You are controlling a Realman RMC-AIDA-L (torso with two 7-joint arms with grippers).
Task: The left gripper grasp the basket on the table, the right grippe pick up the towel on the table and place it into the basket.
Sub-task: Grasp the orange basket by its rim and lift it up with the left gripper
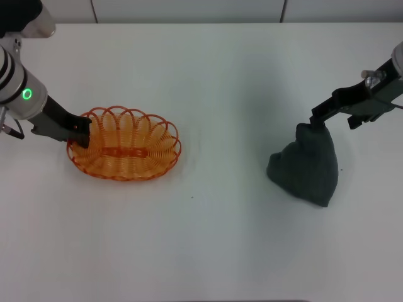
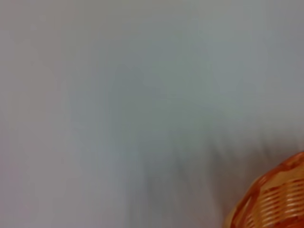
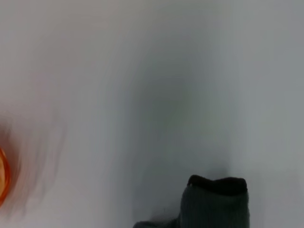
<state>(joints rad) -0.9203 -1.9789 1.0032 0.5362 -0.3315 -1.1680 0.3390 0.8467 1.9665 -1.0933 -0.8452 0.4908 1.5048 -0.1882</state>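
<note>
The towel (image 1: pixel 306 165), at four o'clock on the table (image 1: pixel 220 239), is pinched at its peak by the right gripper (image 1: pixel 317 119); open white table separates it from the empty basket (image 1: pixel 124 151) at nine o'clock, whose rim the left gripper (image 1: pixel 79 131) clamps.

I see a plain white matte table (image 1: pixel 208 239) with no pattern on it. The basket (image 1: pixel 135 165) is bright orange wire, its rim a row of scalloped loops, its sides open ribs. My towel (image 1: pixel 308 170) reads dark grey-green, unpatterned. The left gripper (image 1: pixel 80 133) is black, its arm carrying a glowing green ring (image 1: pixel 27 94); the right gripper (image 1: pixel 317 118) is black too.
</note>
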